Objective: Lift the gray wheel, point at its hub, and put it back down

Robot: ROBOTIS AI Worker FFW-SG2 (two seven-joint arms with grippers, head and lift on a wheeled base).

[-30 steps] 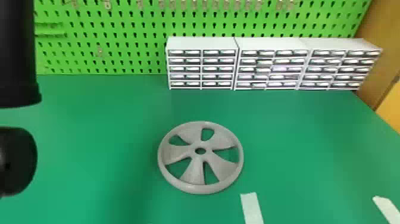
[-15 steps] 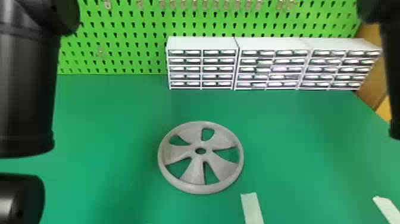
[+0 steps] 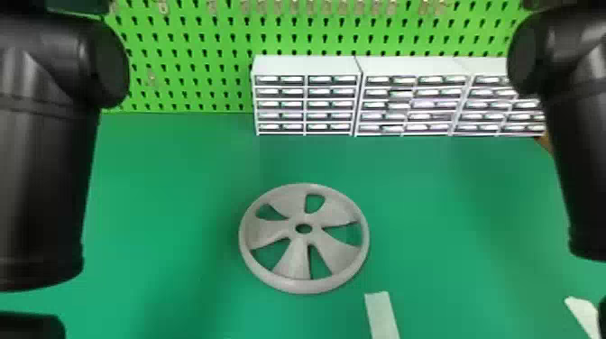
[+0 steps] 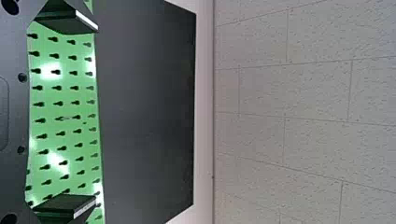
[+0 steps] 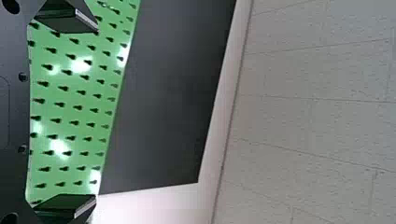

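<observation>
The left pincer point(image 4: 97, 114) is standing open, its two flat black fingers point(image 4: 70, 205) spreading wide apart in the left wrist view. The right pincer point(image 5: 97, 114) is showing open in its own wrist view too, its fingers point(image 5: 70, 205) parting just as widely. Past each pair of fingers, a green pegboard point(image 4: 49, 112) is filling the space, bright patches of light glinting on it. A dark gray panel point(image 4: 144, 112) is adjoining the pegboard, and a pale surface with thin seams point(image 4: 313, 93) is showing beyond that.

In the head view, the left arm point(image 3: 40, 180) is hanging at the left side and the right arm point(image 3: 579, 180) at the right. Between them, the gray wheel point(image 3: 304, 286) is lying flat on the green counter point(image 3: 180, 180), its hub point(image 3: 304, 237) facing up around a small hole. Its broad spokes are framing five openings, with the counter's green showing through. A white strip point(image 3: 381, 315) is lying near the wheel, on the robot's side and to the right; another white strip point(image 3: 584, 313) is lying well apart, farther right.

Along the far side of the counter, three white drawer units point(image 3: 306, 65) are standing in a row before the pegboard, the right arm partly covering the rightmost.
</observation>
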